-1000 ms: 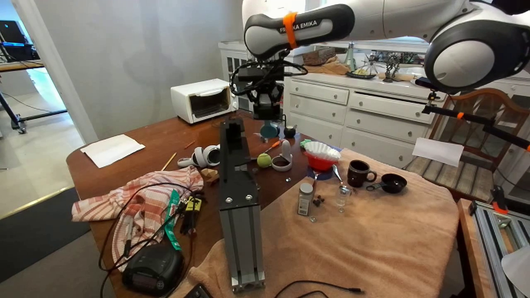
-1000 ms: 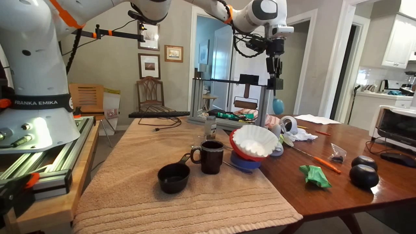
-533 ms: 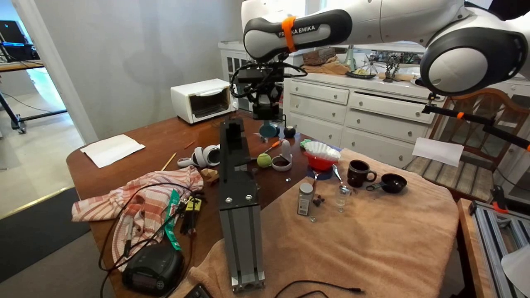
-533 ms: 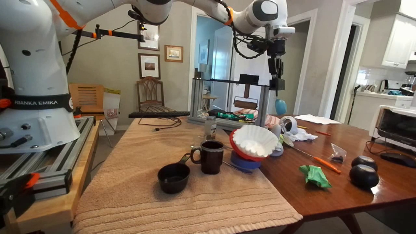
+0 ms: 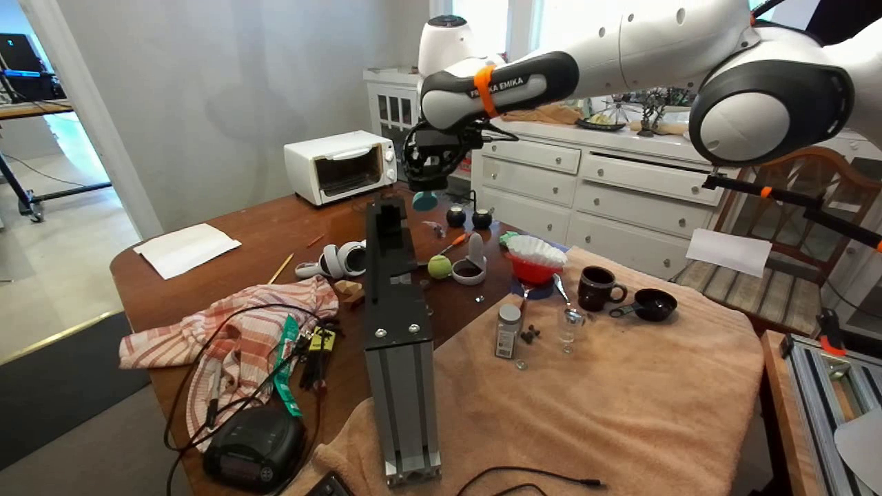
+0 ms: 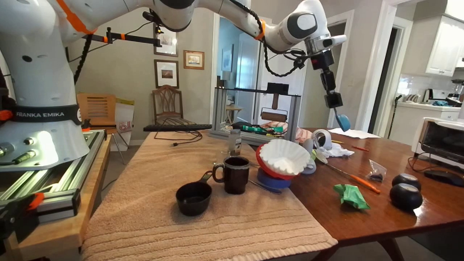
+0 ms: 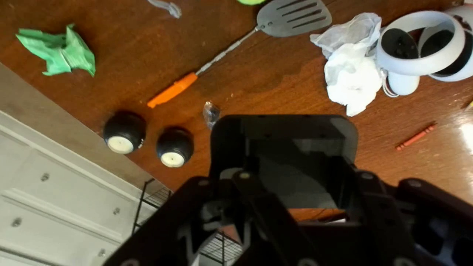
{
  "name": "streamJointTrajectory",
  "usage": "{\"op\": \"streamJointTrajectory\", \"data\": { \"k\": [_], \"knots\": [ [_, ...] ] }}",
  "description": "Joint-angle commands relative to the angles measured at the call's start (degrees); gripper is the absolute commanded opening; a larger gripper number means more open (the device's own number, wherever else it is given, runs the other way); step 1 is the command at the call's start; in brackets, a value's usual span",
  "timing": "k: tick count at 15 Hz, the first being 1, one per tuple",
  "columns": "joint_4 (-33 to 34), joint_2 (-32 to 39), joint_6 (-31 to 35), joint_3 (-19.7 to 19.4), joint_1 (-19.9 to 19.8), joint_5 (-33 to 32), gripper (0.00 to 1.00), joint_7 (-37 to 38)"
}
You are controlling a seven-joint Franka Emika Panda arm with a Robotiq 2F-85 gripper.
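Note:
My gripper (image 5: 428, 178) is shut on a black block (image 6: 334, 100) that carries a tool with a blue, rounded, spoon-like head (image 6: 343, 122). The blue head (image 5: 425, 200) points down and hangs in the air above the wooden table (image 6: 417, 152). The gripper leans at a tilt, past the end of a black-topped metal rack (image 6: 292, 116). In the wrist view the block (image 7: 301, 127) fills the space at the fingers and hides the blue head. A roller (image 6: 274, 116) hangs from the rack by a similar black block.
Below are two black round candle holders (image 7: 174, 147), an orange-handled spatula (image 7: 173, 90), green crumpled paper (image 7: 59, 51) and a red crayon (image 7: 415, 136). A toaster oven (image 5: 339, 167) stands at the wall. A dark mug (image 6: 236, 174) and red bowl with white filter (image 6: 284, 157) stand nearer the base.
The gripper has moved away from the rack's end, clear of it, and tilted. The held tool went with it, and its blue head now slants. Objects on the table have not moved.

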Motion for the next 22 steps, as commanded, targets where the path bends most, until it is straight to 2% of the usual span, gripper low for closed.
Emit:
{"op": "streamJointTrajectory", "data": {
  "k": [1,3,8,12,14,16,17,18,19,21,22],
  "knots": [
    [-1.9,1.7,8.0,2.3,-2.2,-0.3,0.22,-11.5],
    [-2.5,1.6,4.4,3.8,-3.1,0.0,0.22,-18.5],
    [-2.4,2.1,-6.4,1.1,-1.7,-3.4,0.22,-23.6],
    [-0.9,3.0,-8.7,1.2,-0.8,-2.8,0.22,-22.1],
    [0.2,3.4,-10.0,3.9,-2.0,-2.1,0.22,-23.7],
    [1.8,4.3,-13.5,4.9,-2.0,-1.6,0.22,-23.1],
    [2.7,4.8,-15.3,5.0,-1.8,-1.6,0.22,-21.8],
    [3.4,5.1,-17.0,1.8,0.3,-3.8,0.22,-14.2],
    [-0.6,2.9,-13.3,3.9,-1.1,-2.4,0.47,-20.2],
    [0.3,3.3,-15.0,2.8,-0.3,-2.9,0.47,-16.6],
    [0.5,3.4,-15.2,2.7,-0.1,-2.9,0.22,-16.0]
  ]
}}
